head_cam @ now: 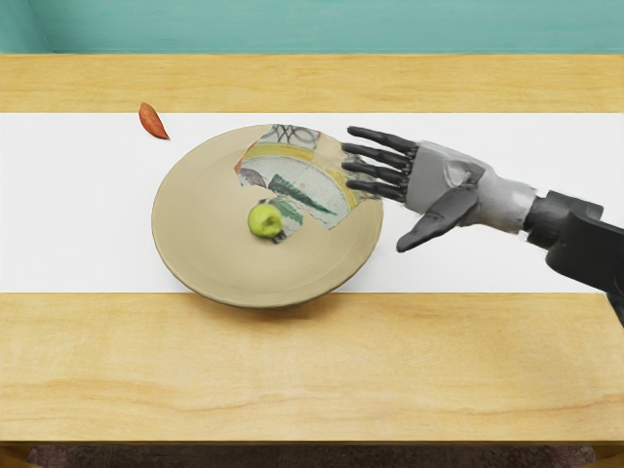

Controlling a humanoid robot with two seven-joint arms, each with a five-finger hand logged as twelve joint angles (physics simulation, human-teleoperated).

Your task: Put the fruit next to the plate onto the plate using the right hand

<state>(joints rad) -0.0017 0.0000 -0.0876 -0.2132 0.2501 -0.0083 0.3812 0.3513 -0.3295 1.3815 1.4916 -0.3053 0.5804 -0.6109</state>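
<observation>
A pale wooden worktop (312,370) fills most of the frame, crossed by a broad white strip (78,214); a teal wall (322,24) runs along the top edge. At centre on the strip sits a tan plate (205,244) with a patterned patch, and a small green fruit (264,220) lies on it near the middle. A small reddish-orange scrap (152,121) lies on the strip at upper left. The right hand (429,180) hangs at the plate's right rim, its fingers (380,137) apart and holding nothing.
</observation>
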